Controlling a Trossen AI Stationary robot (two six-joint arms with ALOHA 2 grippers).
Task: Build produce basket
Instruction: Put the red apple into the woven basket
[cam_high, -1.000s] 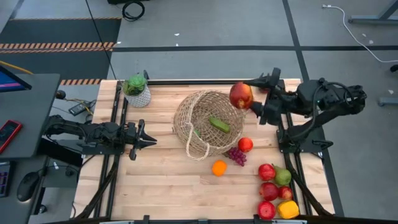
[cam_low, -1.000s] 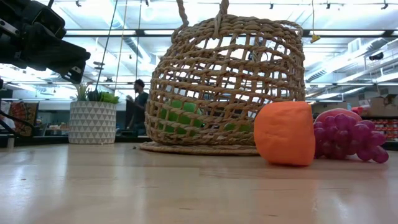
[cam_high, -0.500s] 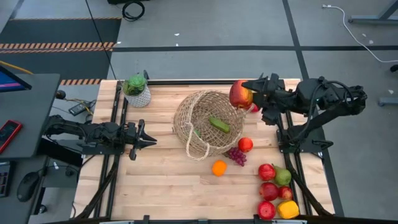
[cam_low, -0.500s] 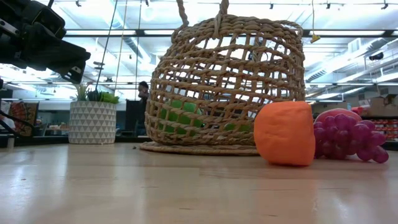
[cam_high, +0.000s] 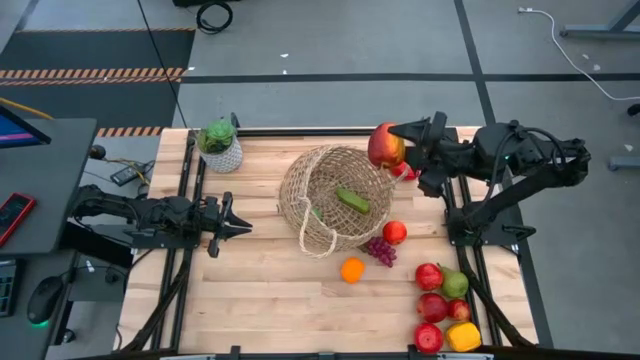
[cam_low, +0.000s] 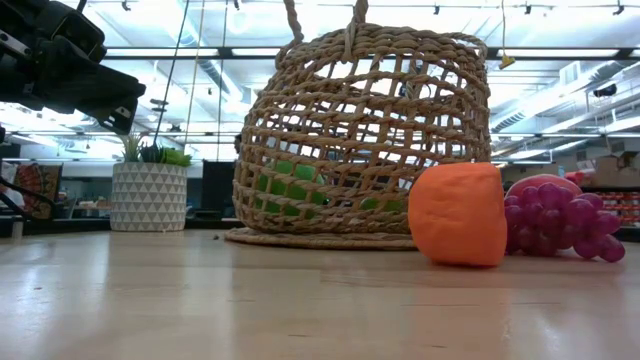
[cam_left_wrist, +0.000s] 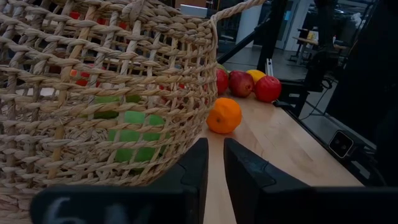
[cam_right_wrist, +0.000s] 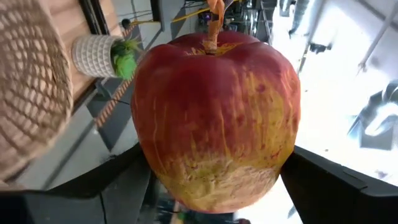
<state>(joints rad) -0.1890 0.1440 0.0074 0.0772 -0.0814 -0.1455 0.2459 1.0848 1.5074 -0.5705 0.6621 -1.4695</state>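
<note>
The woven basket (cam_high: 335, 197) stands upright on the table's middle, with a cucumber (cam_high: 352, 200) and green produce (cam_left_wrist: 134, 134) inside. My right gripper (cam_high: 400, 150) hovers over the basket's far right rim, shut on a red-and-yellow apple (cam_high: 387, 148). An orange (cam_high: 352, 269), purple grapes (cam_high: 381, 250) and a red fruit (cam_high: 394, 232) lie on the table just near of the basket. My left gripper (cam_high: 238, 224) waits slightly open at the table's left, pointing level at the basket (cam_left_wrist: 106, 93). My right gripper pinches the apple between its two fingers (cam_right_wrist: 115, 180), one on each opposite flank of its yellowish half (cam_right_wrist: 163, 177). The fingers come level from the table's right. The apple (cam_right_wrist: 214, 118) is lifted clear, above the basket's rim.
A small white pot with a green plant (cam_high: 220, 146) stands at the far left corner. Several apples, a pear (cam_high: 455, 284) and a yellow pepper (cam_high: 464, 337) crowd the near right corner. Bare wood lies near and left of the basket.
My right gripper has rolled about the line it points along, turning the apple with it, while staying over the basket's far right rim. A person in the room behind has walked out of sight behind the basket.
</note>
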